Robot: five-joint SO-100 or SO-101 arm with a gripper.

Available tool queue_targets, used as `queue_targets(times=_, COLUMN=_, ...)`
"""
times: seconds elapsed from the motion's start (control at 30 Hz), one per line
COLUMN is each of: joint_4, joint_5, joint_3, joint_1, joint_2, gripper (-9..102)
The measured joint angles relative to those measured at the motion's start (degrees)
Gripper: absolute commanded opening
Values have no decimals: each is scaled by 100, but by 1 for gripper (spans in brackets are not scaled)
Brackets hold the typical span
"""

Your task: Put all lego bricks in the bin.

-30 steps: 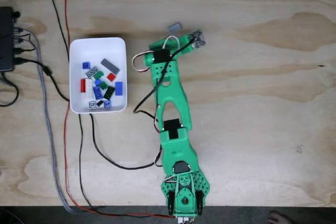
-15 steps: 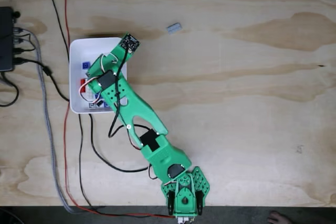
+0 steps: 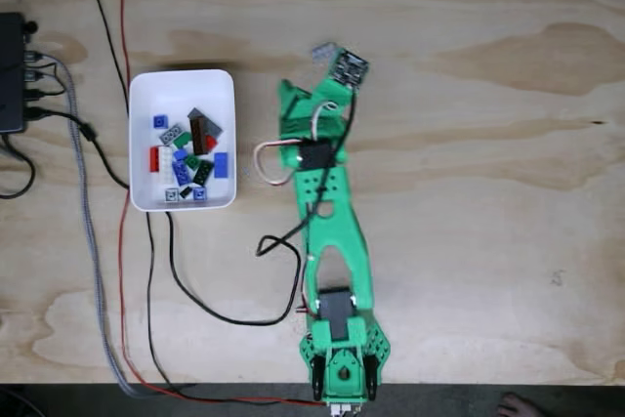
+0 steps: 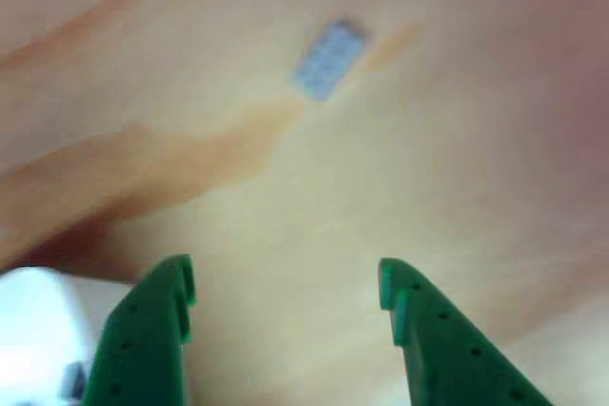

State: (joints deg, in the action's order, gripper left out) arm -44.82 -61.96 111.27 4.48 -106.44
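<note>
In the fixed view we see the green arm [image 3: 330, 241] reaching from its base at six o'clock toward twelve o'clock across the plywood table [image 3: 488, 192]. The bin [image 3: 142, 90] lies at about nine o'clock of the arm's forward end, well apart from it, and holds the gathered lego bricks [image 3: 190, 155] in blue, red, green, grey and dark tones. One grey brick [image 3: 323, 50] rests on the bare wood just beside the arm's tip, at roughly eleven o'clock of it. In the other view we see the gripper [image 4: 285, 282] with its two green fingers [image 4: 152, 330] spread apart and nothing between them; the grey brick [image 4: 329, 58] lies toward twelve o'clock, clear of both tips, though blur leaves its studs indistinct. A white rounded shape at eight o'clock is probably the bin [image 4: 29, 330].
</note>
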Motion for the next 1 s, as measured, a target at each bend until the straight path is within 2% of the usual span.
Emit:
queue_targets(times=0.07, joint_4=527, joint_5=-1002, joint_3=1274, joint_1=-132, joint_2=-466, gripper=22)
queue_targets(times=0.2, joint_4=2057, joint_5=-1670, joint_3=2707, joint_1=-97, joint_2=-492, gripper=24)
queue_targets(times=0.33, joint_4=3938, joint_5=-1898, joint_3=2769, joint_1=62, joint_2=229, gripper=23)
queue_targets(times=0.57, joint_4=5977, joint_5=-2496, joint_3=2101, joint_1=-105, joint_2=2364, gripper=25)
queue_targets(times=0.73, joint_4=6539, joint_5=-2514, joint_3=1626, joint_1=-202, joint_2=3287, gripper=26)
queue_targets(times=1.0, joint_4=6645, joint_5=-2514, joint_3=343, joint_1=-229, joint_2=4289, gripper=27)
